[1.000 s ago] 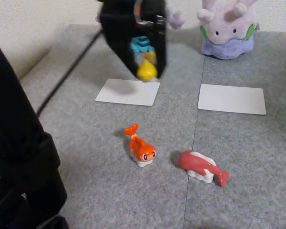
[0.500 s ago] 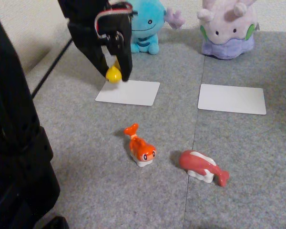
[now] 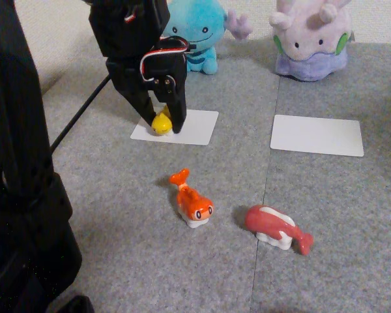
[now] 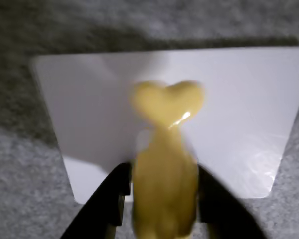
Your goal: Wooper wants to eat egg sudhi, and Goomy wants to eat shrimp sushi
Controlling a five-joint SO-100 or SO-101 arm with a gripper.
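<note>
1. One black gripper (image 3: 161, 126) hung over the left end of the left white card (image 3: 189, 127) in the fixed view, with its fingers pointing down and closed on the yellow egg sushi (image 3: 161, 122).
2. In the wrist view the yellow egg sushi (image 4: 165, 169) sat clamped between the two dark fingers (image 4: 109, 201), forked tail pointing away from the camera, over the left white card (image 4: 89, 109). Whether the toy touched the card could not be told.
3. The gripper (image 4: 164, 234) jaws stood only as far apart as the toy's body was wide.
4. The blue Wooper plush (image 3: 199, 32) sat at the far edge of the grey mat (image 3: 117, 195), just behind the left white card and partly hidden by the arm.
5. The lilac Goomy plush (image 3: 311, 40) sat at the far right, behind the right white card (image 3: 317, 135), which lay bare.
6. The orange shrimp sushi (image 3: 193, 202) stood on the mat near the camera, well apart from both cards, with its tail pointing toward the far left.
7. A red-pink fish toy (image 3: 277, 228) lay just to the right of the shrimp sushi, not touching it.
8. A black cable (image 3: 78, 120) ran across the mat on the left, from the arm toward the black arm base (image 3: 26, 215) in the near left corner.
</note>
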